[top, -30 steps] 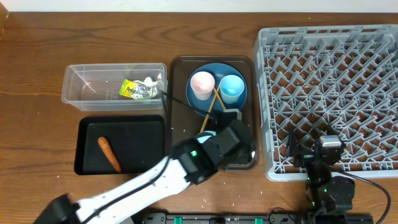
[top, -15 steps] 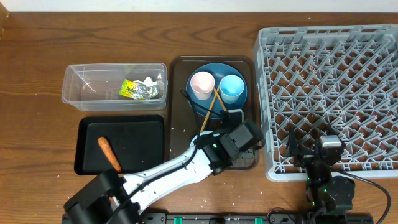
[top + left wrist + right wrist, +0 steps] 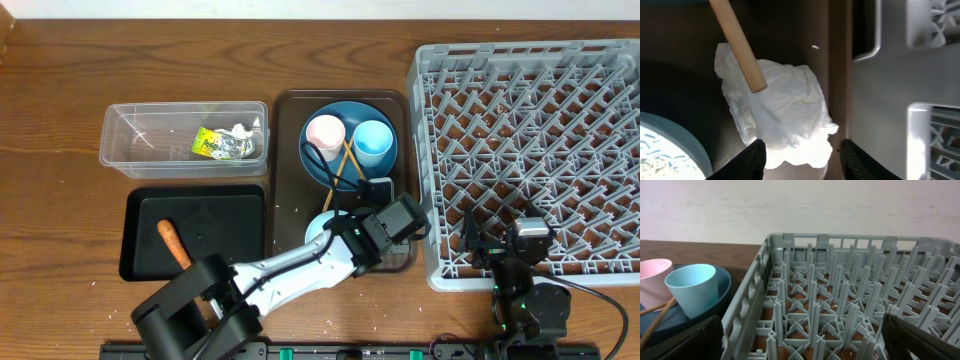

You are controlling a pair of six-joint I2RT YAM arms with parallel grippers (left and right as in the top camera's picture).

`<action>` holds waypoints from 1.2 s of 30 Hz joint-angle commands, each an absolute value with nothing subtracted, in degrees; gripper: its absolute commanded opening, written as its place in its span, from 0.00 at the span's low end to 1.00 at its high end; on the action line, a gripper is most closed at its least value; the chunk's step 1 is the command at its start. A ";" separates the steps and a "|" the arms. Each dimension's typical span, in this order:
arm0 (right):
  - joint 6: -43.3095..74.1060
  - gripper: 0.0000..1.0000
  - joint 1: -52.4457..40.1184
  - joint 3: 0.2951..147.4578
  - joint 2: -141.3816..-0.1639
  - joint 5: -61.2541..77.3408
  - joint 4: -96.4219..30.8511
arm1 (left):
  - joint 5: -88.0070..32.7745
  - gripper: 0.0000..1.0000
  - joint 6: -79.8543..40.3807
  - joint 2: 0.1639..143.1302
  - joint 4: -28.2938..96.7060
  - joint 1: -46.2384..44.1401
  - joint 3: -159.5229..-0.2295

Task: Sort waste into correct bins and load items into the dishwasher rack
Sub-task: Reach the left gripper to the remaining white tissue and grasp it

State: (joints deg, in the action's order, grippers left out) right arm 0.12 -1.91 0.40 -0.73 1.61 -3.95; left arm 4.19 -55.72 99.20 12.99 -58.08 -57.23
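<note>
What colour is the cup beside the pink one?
The cup is light blue; the right wrist view shows it best.

bowl cropped, chopstick top cut off

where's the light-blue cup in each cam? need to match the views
Overhead: light-blue cup at upper centre, just right of the pink cup.
Left wrist: not in it.
Right wrist: light-blue cup at lower left, with the pink cup at the left edge beside it.
Shared landmark: the dishwasher rack, right of the cup in overhead and right wrist; its grey wall fills the right of the left wrist view.
</note>
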 commanded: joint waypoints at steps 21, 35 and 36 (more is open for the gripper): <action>-0.73 0.99 -1.52 0.32 -0.67 1.52 -4.14 | 8.43 0.51 -56.27 103.48 12.25 -58.06 -57.34; -0.73 0.99 -1.52 0.32 -0.67 1.52 -4.14 | 8.43 0.25 -56.25 103.48 12.34 -58.37 -57.34; -0.73 0.99 -1.52 0.32 -0.67 1.52 -4.14 | 8.43 0.22 -56.25 103.48 12.34 -58.37 -57.34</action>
